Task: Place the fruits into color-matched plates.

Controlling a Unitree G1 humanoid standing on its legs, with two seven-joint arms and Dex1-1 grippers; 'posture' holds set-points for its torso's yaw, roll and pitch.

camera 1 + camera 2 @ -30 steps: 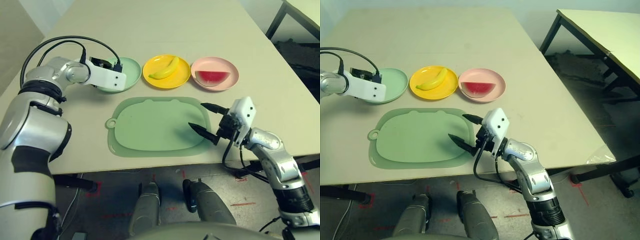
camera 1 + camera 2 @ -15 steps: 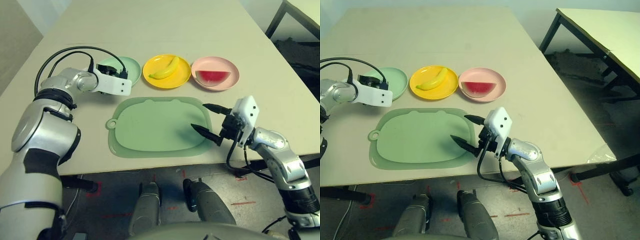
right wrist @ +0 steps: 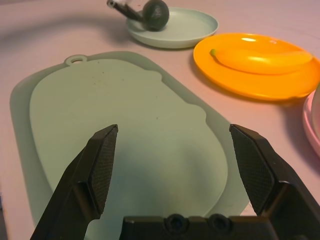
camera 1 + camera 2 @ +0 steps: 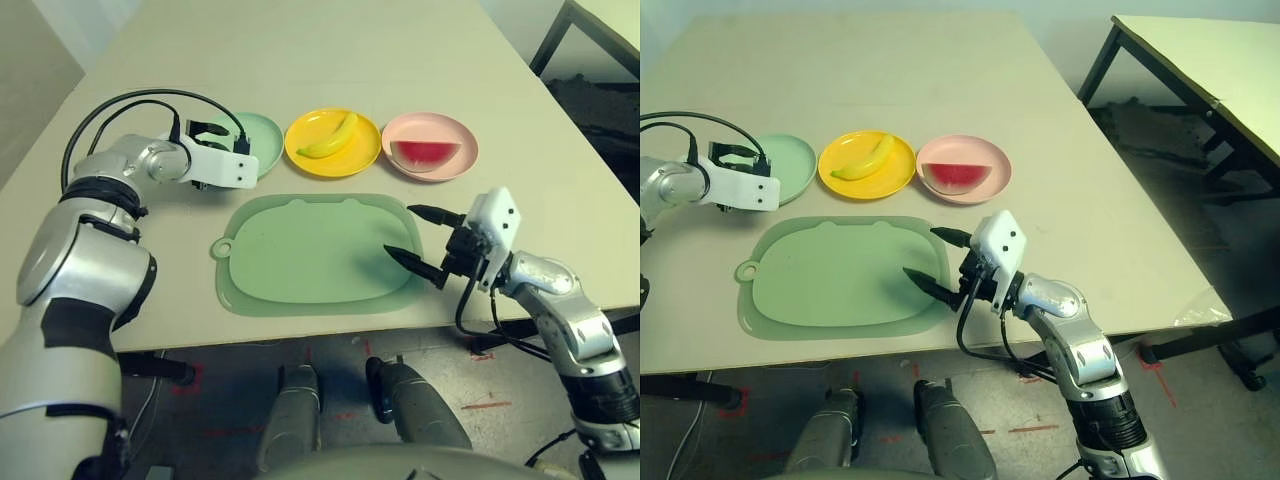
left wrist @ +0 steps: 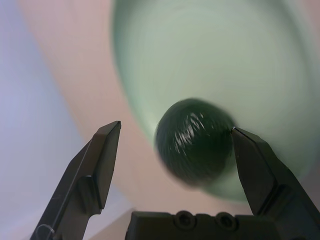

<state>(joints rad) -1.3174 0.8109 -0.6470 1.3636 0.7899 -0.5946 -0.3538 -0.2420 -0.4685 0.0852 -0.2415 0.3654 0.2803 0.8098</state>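
The dark green avocado (image 5: 195, 142) lies in the mint green plate (image 5: 225, 60) near its rim. My left gripper (image 5: 175, 130) stands open around it, fingers (image 5: 102, 160) wide on either side. The right wrist view also shows the avocado (image 3: 156, 14) on that plate (image 3: 185, 30). The yellow banana (image 4: 330, 138) rests in the yellow plate (image 4: 355, 162). The red watermelon wedge (image 4: 425, 153) sits in the pale pink plate (image 4: 432, 125). My right gripper (image 4: 398, 230) hangs open over the right end of the green mat (image 4: 300, 255), holding nothing.
The three plates stand in a row behind the mat. A black cable (image 4: 130, 100) loops over my left forearm. The table's front edge runs just below the mat. A second table (image 4: 1200, 60) stands off to the right.
My left gripper has opened and let go of the avocado, which now lies in the green plate. The left hand drew back a little from the plate. The right arm barely moved.
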